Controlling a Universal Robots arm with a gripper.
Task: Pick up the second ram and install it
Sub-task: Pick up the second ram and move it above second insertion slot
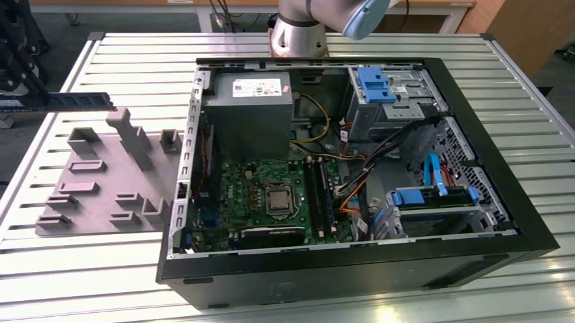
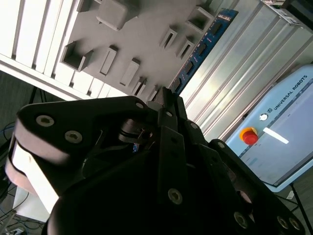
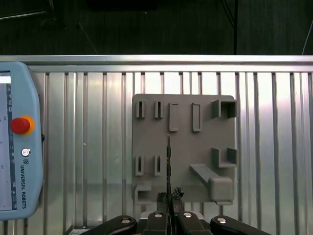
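Over the grey fixture (image 1: pixel 94 180), to the exterior view's left of the open case (image 1: pixel 359 272), the ram (image 1: pixel 83 101) was found held level and apparently clear of it. The tool (image 3: pixel 169 197) was seen clamped narrowly around the middle of the ram. For the carry, a firm, square hold was judged necessary, with the ram kept clear of fixture and case wall.
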